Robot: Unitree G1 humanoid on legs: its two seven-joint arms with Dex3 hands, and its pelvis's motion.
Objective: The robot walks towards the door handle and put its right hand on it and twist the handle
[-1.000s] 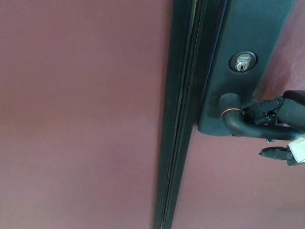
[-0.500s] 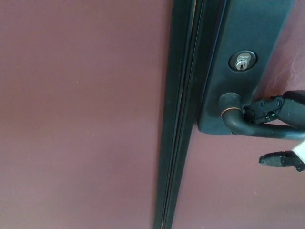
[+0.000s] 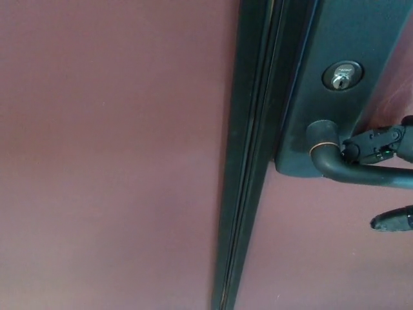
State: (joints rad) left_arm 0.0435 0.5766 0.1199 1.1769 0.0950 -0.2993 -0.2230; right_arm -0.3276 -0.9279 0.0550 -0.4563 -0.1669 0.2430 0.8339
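Note:
The dark lever door handle [image 3: 361, 172] sticks out to the right from a black lock plate [image 3: 342, 97] on the maroon door. My right hand [image 3: 390, 181] comes in at the right edge. Its upper fingers [image 3: 379, 143] lie on top of the lever near the pivot. Its thumb [image 3: 392, 221] hangs below the lever with a clear gap, so the hand straddles the handle without closing on it. Most of the hand is cut off by the picture edge. My left hand does not show.
A silver keyhole cylinder [image 3: 342, 76] sits in the plate above the handle. A dark vertical door edge strip [image 3: 248, 161] runs top to bottom left of the plate. The maroon door panel [image 3: 110, 155] fills the left.
The thumb has dropped away from the underside of the lever, widening the gap. The whole picture has shifted slightly right and up, so the camera moved.

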